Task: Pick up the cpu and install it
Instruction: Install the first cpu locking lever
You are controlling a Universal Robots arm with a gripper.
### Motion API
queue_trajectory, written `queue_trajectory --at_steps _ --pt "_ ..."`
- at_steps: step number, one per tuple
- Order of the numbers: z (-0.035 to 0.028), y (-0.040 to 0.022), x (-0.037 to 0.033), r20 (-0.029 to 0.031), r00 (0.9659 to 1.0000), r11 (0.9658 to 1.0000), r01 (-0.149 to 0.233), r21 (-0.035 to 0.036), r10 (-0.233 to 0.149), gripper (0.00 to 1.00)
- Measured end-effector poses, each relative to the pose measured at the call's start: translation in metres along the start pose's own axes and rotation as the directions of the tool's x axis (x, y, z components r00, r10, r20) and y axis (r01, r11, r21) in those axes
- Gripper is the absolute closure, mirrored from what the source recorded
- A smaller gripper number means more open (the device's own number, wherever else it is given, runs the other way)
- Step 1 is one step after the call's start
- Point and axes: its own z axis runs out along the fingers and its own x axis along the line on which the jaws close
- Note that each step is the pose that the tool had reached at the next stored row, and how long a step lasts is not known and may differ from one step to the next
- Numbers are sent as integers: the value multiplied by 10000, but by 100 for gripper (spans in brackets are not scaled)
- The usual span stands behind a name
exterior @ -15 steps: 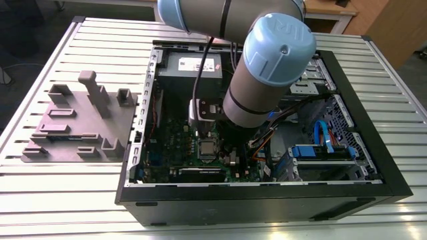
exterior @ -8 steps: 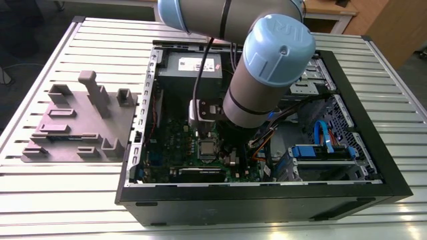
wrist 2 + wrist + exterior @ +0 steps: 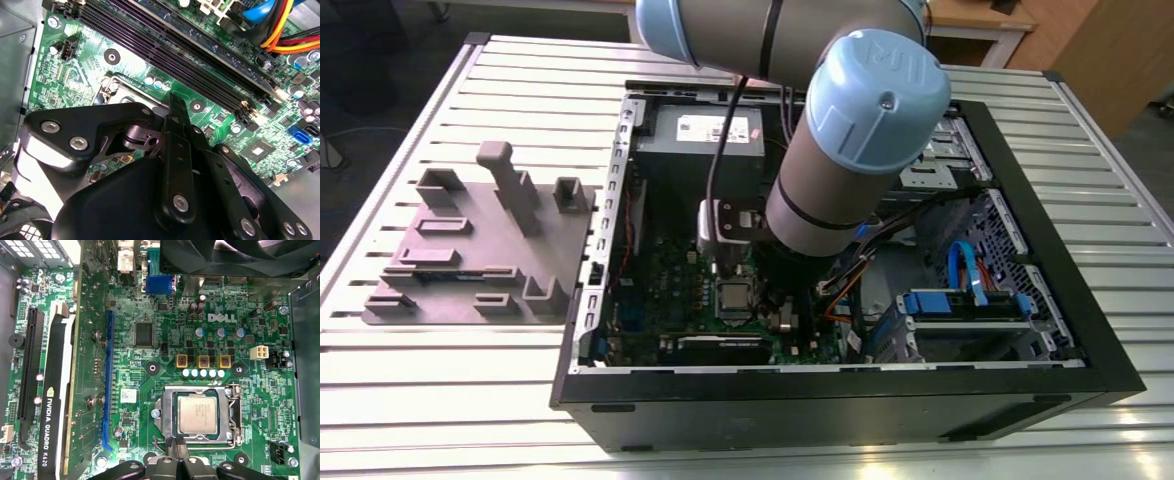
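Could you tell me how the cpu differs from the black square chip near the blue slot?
The cpu has a shiny silver-grey top; the black square chip is matt dark. The cpu is the larger. The cpu sits inside a metal socket frame; the black square chip lies bare on the green motherboard. Both are flat and square.

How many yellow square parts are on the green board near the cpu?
3 yellow square parts in one row beside the cpu: one end, the middle, the other end. The gripper may hide more.
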Motion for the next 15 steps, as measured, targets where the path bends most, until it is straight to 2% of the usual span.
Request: queue_trajectory --at_steps 15 --pt "13 -29 -5 -7 10000 10000 77 -3 -77 90"
